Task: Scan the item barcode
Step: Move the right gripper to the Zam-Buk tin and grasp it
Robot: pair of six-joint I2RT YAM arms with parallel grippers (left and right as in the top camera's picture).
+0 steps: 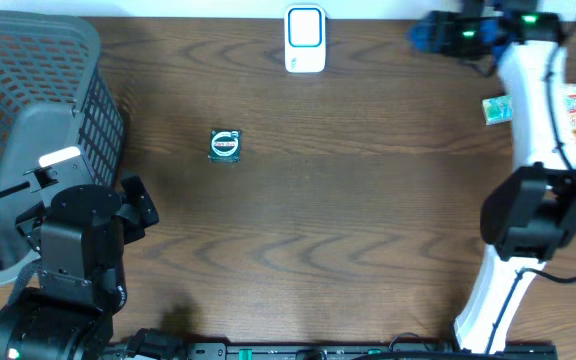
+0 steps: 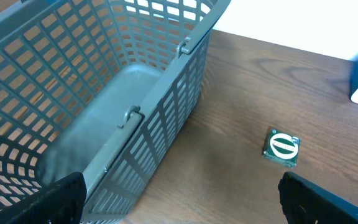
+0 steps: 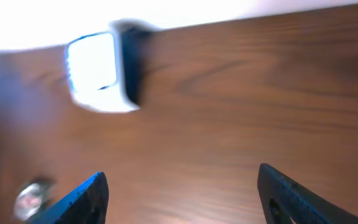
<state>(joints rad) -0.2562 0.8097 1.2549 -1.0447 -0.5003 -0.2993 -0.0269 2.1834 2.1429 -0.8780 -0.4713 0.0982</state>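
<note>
Item [image 1: 225, 146]: small, green-white, lying flat on table [image 1: 368, 220], well apart from scanner [image 1: 305, 40].
Left gripper [image 2: 179, 193]: jaws spread, empty, away from Item.
Right gripper [image 3: 180, 186]: jaws spread, empty, facing scanner.
Grasp advice: pinch edges only; leave barcode uncovered.

Holding the left gripper [image 1: 140, 202] high at the near left with jaws spread wide and empty, and holding the right arm [image 1: 530, 110] stretched out to the far right, wrist bent leftward, the right gripper [image 3: 185, 199] standing open too, gripping nothing.
</note>
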